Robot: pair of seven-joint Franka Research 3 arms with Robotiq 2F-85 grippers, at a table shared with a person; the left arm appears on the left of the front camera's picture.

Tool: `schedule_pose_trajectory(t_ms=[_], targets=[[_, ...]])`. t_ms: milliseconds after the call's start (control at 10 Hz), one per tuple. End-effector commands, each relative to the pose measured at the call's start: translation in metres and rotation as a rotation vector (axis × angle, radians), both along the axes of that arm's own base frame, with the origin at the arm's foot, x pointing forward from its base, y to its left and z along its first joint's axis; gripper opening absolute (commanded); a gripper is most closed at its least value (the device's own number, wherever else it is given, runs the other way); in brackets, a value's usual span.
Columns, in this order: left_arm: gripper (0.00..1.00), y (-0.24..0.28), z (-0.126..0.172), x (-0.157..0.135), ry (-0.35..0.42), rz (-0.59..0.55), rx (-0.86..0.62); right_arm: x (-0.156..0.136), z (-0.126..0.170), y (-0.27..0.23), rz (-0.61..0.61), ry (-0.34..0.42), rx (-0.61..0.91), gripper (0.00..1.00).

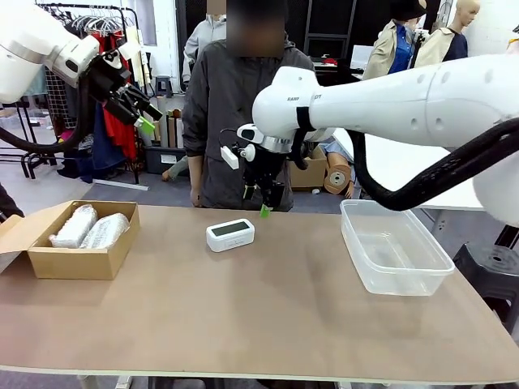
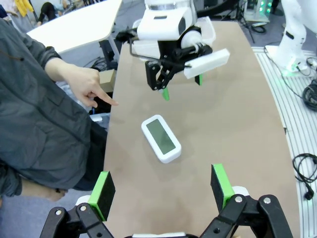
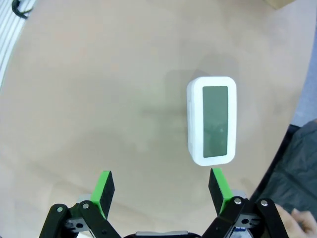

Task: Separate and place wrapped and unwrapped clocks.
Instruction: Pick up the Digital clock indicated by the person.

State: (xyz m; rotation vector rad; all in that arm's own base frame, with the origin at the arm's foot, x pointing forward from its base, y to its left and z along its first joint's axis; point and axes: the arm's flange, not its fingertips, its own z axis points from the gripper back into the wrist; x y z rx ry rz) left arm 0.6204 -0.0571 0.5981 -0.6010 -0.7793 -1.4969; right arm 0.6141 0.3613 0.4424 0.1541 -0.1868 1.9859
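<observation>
Nearest you on the table (image 1: 268,324), the cardboard box (image 1: 77,263) at your left holds both wrapped clocks (image 1: 75,226) side by side. The clear tub (image 1: 405,288) sits at your right. Between them and farther back, the bare clock (image 1: 230,234) lies with its screen facing up. Your right hand (image 1: 264,207) hangs just behind and above it, fingers spread wide, gripping nothing. Beyond the far edge, the person's hand (image 2: 89,87) points a finger toward the table. Your left hand (image 1: 144,113) is raised high at far left, also spread wide and empty.
</observation>
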Motion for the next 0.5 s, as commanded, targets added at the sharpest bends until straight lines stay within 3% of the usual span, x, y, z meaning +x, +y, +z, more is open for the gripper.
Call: schedule_pose_trajectory(t_ms=[0,400], targets=[[1.0,0.001,0.001,-0.001,-0.009,0.001,0.002,0.024,-0.006,0.014,0.04,-0.04,-0.033,1.0],[1.0,0.001,0.001,-0.001,-0.009,0.001,0.002,0.055,-0.036,0.027,0.048,-0.06,-0.014,1.0]])
